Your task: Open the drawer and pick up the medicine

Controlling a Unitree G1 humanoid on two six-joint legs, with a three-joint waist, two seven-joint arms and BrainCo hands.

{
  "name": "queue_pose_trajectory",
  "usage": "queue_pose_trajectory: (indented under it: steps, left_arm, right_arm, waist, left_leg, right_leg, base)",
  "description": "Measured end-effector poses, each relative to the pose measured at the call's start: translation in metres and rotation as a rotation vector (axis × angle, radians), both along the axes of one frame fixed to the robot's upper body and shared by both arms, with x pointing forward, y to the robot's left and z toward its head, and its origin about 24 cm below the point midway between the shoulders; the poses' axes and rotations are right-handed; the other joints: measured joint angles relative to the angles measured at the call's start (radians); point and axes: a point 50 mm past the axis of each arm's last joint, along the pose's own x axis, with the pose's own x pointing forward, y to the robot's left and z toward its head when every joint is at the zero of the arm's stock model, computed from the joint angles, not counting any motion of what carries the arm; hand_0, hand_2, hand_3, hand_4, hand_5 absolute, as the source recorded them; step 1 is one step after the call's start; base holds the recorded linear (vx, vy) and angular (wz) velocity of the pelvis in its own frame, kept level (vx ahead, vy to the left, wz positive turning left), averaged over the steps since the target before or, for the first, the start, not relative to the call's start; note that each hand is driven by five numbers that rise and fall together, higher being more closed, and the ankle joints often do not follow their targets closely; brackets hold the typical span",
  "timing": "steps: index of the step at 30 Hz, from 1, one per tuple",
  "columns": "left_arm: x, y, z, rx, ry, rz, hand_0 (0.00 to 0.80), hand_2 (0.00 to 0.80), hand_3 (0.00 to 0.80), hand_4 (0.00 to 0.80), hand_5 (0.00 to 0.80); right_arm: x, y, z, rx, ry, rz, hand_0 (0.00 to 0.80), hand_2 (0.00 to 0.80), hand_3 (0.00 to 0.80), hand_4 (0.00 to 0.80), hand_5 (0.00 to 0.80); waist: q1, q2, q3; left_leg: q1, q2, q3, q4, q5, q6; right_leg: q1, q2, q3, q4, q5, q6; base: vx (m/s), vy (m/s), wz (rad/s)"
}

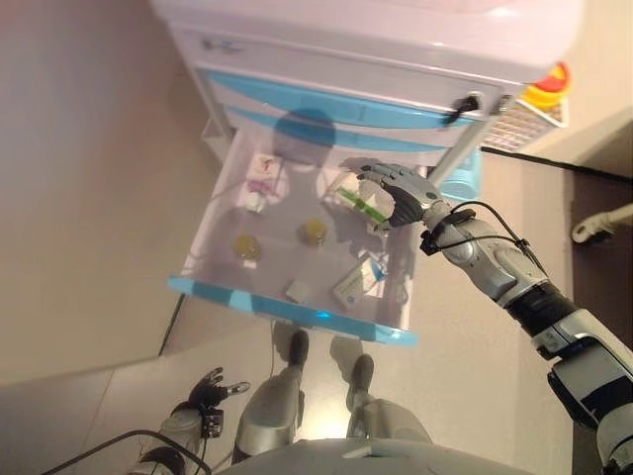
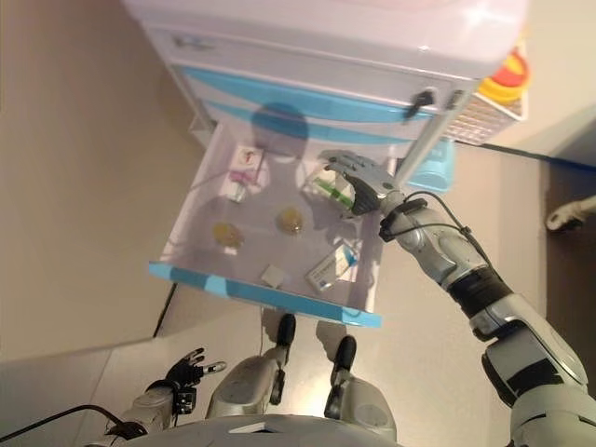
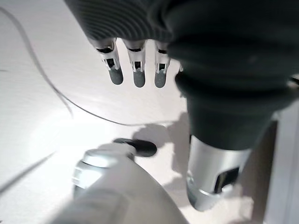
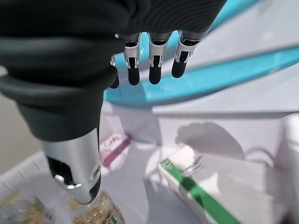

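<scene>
Cabinet point(image 1: 376, 59) filled the top of the frame, white with blue drawer fronts. One drawer point(image 1: 297, 307) was pulled well out toward frame centre, so the opening step looked done.

Right arm came in from the lower right and reached over the drawer's back right part. Right hand point(image 1: 391, 188) hovered above the white box with a green stripe point(image 1: 358, 201), fingers straight and spread, thumb apart, holding nothing. In the right wrist view the box point(image 4: 205, 196) lay just past the fingertips point(image 4: 155, 74); no contact visible.

Left hand point(image 1: 208, 391) hung low at the bottom left of the frame, away from the drawer, fingers relaxed and empty.

Drawer contents, all medicine candidates:
- green-striped box, under the right hand, centre right
- white and pink box point(image 1: 262, 173) at the back left
- blue and white box point(image 1: 358, 280) near the front right
- two small round jars point(image 1: 246, 245) and point(image 1: 314, 231) mid-drawer
- small white box point(image 1: 299, 290) by the front edge

Step in hand, as I read it: the reach for the pick, with the right-hand round yellow jar as target.

Next move calls for lowering the right hand to the jar and closing fingers and thumb around it.
</scene>
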Motion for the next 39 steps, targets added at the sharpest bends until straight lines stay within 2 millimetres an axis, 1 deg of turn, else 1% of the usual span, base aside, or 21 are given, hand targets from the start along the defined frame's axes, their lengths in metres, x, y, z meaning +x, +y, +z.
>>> queue_pose_trajectory:
  steps: [2, 4, 5, 9, 13, 16, 18, 21, 28, 33, 39]
  left_arm:
    - [0.001, 0.007, 0.003, 0.017, 0.0, 0.002, 0.0, 0.0, 0.0, 0.0, 0.0]
    - [0.001, 0.01, 0.003, 0.023, 0.007, 0.003, 0.0, 0.0, 0.0, 0.0, 0.0]
    - [-0.001, 0.01, 0.002, 0.023, 0.012, 0.005, 0.0, 0.0, 0.0, 0.0, 0.0]
    - [0.001, 0.01, 0.003, 0.022, 0.004, -0.001, 0.0, 0.0, 0.0, 0.0, 0.0]
    - [0.007, 0.009, 0.006, 0.01, -0.02, -0.016, 0.0, 0.0, 0.0, 0.0, 0.0]
    - [0.01, 0.009, 0.008, 0.011, -0.036, -0.022, 0.0, 0.0, 0.0, 0.0, 0.0]
    - [0.011, 0.01, 0.009, 0.013, -0.041, -0.025, 0.0, 0.0, 0.0, 0.0, 0.0]
    - [0.011, 0.011, 0.01, 0.015, -0.043, -0.026, 0.0, 0.0, 0.0, 0.0, 0.0]
    - [0.015, 0.01, 0.012, 0.016, -0.072, -0.033, 0.0, 0.0, 0.0, 0.0, 0.0]
    - [0.015, 0.01, 0.012, 0.016, -0.072, -0.034, 0.0, 0.0, 0.0, 0.0, 0.0]
    - [0.016, 0.01, 0.013, 0.015, -0.078, -0.036, 0.0, 0.0, 0.0, 0.0, 0.0]
  right_arm:
    - [0.005, -0.001, -0.008, -0.009, 0.034, -0.052, 0.0, 0.0, 0.0, 0.0, 0.0]
    - [0.007, 0.0, -0.017, -0.033, 0.064, -0.072, 0.0, 0.0, 0.0, 0.0, 0.0]
    - [0.009, 0.002, -0.021, -0.027, 0.077, -0.087, 0.0, 0.0, 0.0, 0.0, 0.0]
    - [0.016, 0.002, -0.033, -0.049, 0.117, -0.14, 0.0, 0.0, 0.0, 0.0, 0.0]
    - [0.018, -0.015, -0.05, -0.096, 0.173, -0.224, 0.0, 0.0, 0.0, 0.0, 0.0]
    - [0.018, -0.016, -0.057, -0.112, 0.194, -0.253, 0.0, 0.0, 0.0, 0.0, 0.0]
    - [0.017, -0.013, -0.06, -0.126, 0.199, -0.255, 0.0, 0.0, 0.0, 0.0, 0.0]
    - [0.018, -0.017, -0.063, -0.139, 0.194, -0.28, 0.0, 0.0, 0.0, 0.0, 0.0]
    - [0.017, -0.028, -0.068, -0.167, 0.165, -0.341, 0.0, 0.0, 0.0, 0.0, 0.0]
    - [0.016, -0.027, -0.075, -0.167, 0.154, -0.353, 0.0, 0.0, 0.0, 0.0, 0.0]
    - [0.015, -0.026, -0.075, -0.173, 0.143, -0.352, 0.0, 0.0, 0.0, 0.0, 0.0]
  waist:
    - [0.029, -0.004, 0.006]
    - [0.054, -0.005, 0.009]
    - [0.063, -0.006, 0.01]
    - [0.093, -0.015, 0.024]
    - [0.122, -0.016, 0.026]
    - [0.142, -0.017, 0.026]
    - [0.146, -0.017, 0.026]
    - [0.146, -0.017, 0.026]
    - [0.143, -0.017, 0.026]
    - [0.142, -0.017, 0.026]
    - [0.143, -0.017, 0.026]
  left_leg:
    - [-0.017, -0.004, -0.026, -0.003, 0.008, -0.001]
    - [-0.025, -0.01, -0.046, -0.003, 0.015, -0.001]
    - [-0.028, -0.014, -0.056, -0.002, 0.017, -0.001]
    - [-0.041, -0.022, -0.078, -0.002, 0.022, -0.004]
    - [-0.063, -0.031, -0.113, -0.001, 0.031, -0.01]
    - [-0.071, -0.034, -0.121, -0.001, 0.034, -0.011]
    - [-0.072, -0.035, -0.125, -0.001, 0.035, -0.01]
    - [-0.072, -0.037, -0.133, -0.001, 0.037, -0.007]
    - [-0.072, -0.036, -0.137, -0.001, 0.04, -0.009]
    - [-0.072, -0.035, -0.141, -0.001, 0.04, -0.009]
    - [-0.072, -0.035, -0.141, -0.001, 0.04, -0.009]
  right_leg:
    - [-0.007, -0.002, -0.022, 0.0, -0.003, 0.005]
    - [-0.007, -0.006, -0.033, 0.0, -0.007, 0.01]
    - [-0.005, -0.008, -0.048, 0.0, -0.009, 0.01]
    - [-0.007, -0.014, -0.073, 0.0, -0.01, 0.011]
    - [-0.013, -0.018, -0.1, 0.0, -0.012, 0.015]
    - [-0.019, -0.02, -0.107, 0.0, -0.012, 0.015]
    - [-0.018, -0.02, -0.112, 0.0, -0.012, 0.015]
    - [-0.015, -0.02, -0.127, 0.0, -0.013, 0.015]
    - [-0.013, -0.019, -0.128, 0.0, -0.013, 0.016]
    - [-0.012, -0.018, -0.128, 0.0, -0.015, 0.019]
    - [-0.012, -0.019, -0.129, 0.0, -0.015, 0.019]
  base:
    - [-0.004, -0.025, 0.46]
    - [0.013, -0.015, 0.32]
    - [0.014, 0.002, 0.29]
    - [0.008, 0.001, 0.21]
    - [0.02, -0.005, 0.26]
    - [0.033, -0.013, 0.09]
    - [0.032, -0.01, 0.06]
    - [0.035, -0.007, 0.09]
    - [0.019, -0.002, 0.01]
    - [0.007, 0.003, 0.02]
    - [0.0, 0.0, 0.0]
